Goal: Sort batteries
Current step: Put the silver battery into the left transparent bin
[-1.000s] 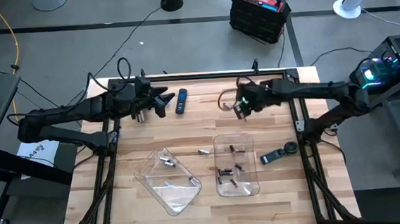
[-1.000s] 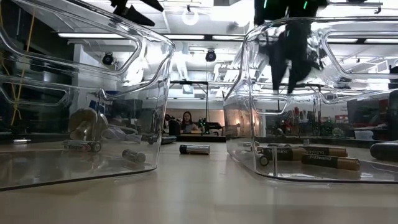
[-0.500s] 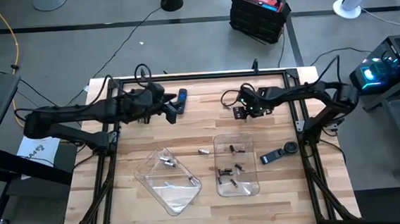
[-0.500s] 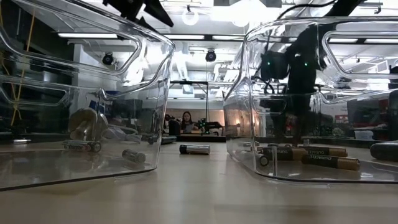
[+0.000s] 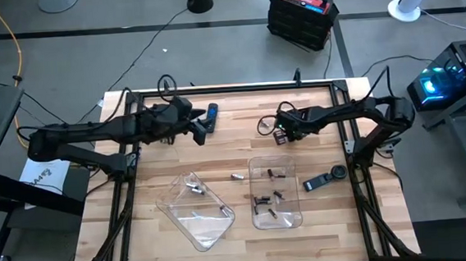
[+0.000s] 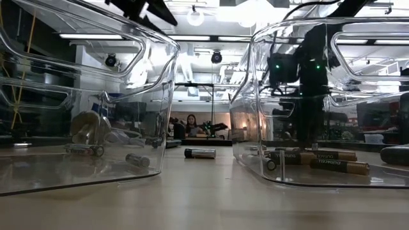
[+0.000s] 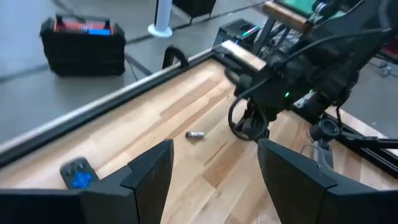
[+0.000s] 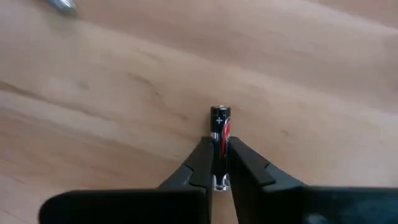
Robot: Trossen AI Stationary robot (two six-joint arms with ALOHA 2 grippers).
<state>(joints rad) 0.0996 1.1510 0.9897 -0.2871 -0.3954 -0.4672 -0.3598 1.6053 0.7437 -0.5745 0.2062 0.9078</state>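
Right gripper clamped a red-black battery at table twelve o'clock for sorting; left gripper waited open

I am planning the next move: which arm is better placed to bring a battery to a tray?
The right. Its claw is already closed around a dark battery on the table; the left claw is open and empty beside the blue remote.

The wooden table carries two clear trays (batteries inside), a few loose batteries, and two remotes.
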